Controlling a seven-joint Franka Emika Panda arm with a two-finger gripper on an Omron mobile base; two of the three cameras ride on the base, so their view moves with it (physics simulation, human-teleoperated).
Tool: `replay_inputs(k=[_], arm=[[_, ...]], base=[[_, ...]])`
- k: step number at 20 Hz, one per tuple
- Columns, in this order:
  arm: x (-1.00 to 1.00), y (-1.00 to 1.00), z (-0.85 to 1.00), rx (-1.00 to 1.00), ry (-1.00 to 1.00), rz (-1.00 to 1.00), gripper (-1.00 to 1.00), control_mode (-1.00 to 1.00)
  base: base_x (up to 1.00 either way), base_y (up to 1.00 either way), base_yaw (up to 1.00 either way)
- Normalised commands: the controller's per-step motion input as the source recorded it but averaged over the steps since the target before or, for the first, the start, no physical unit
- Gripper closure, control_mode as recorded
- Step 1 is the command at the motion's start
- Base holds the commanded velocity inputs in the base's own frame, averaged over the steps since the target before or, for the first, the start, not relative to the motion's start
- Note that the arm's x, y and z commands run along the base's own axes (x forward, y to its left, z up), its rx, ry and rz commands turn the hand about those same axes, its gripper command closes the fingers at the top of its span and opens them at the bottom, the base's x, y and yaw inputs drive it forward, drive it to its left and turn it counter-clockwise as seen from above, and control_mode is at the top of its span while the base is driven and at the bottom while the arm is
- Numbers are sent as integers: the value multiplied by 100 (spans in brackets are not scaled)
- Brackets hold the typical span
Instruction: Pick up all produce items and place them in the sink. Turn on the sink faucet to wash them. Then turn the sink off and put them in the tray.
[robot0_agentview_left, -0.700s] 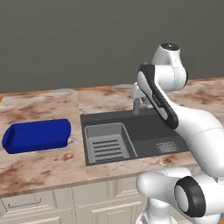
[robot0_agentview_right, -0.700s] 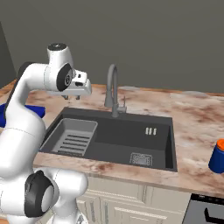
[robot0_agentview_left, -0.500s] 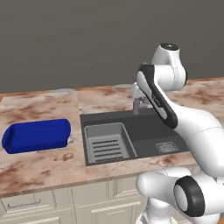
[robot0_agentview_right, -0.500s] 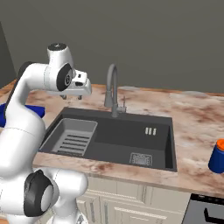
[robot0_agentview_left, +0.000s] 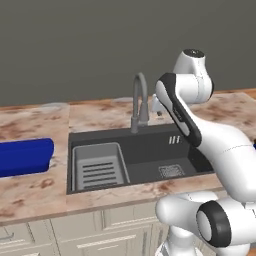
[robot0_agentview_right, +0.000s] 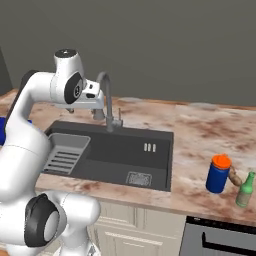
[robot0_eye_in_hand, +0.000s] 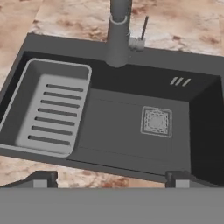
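Grey sink (robot0_eye_in_hand: 131, 131) below claw (robot0_eye_in_hand: 111, 177) (fingertips apart).

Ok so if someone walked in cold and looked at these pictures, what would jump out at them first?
Probably the big white arm, its claw raised over the dark sink sunk in the mottled brown counter, close to the tall grey faucet. Next, the bright-blue tray left of the sink, and the blue orange-lidded jar by a green bottle to the right.

Marble counter (robot0_agentview_right: 200, 130), tray (robot0_agentview_left: 25, 157), jar (robot0_agentview_right: 219, 173), bottle (robot0_agentview_right: 244, 190)
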Motion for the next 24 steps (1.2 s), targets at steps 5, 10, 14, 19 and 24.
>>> replay_inputs(k=[5, 10, 14, 19, 24], arm=[[0, 0, 0, 0, 0, 0, -100, 100], [0, 0, 0, 0, 0, 0, -100, 100], [0, 0, 0, 0, 0, 0, -100, 100], [0, 0, 0, 0, 0, 0, -100, 100], [0, 0, 0, 0, 0, 0, -100, 100]], base=[[0, -44, 0], [0, -44, 0], [0, -54, 0], [0, -60, 0], [8, -61, 0]])
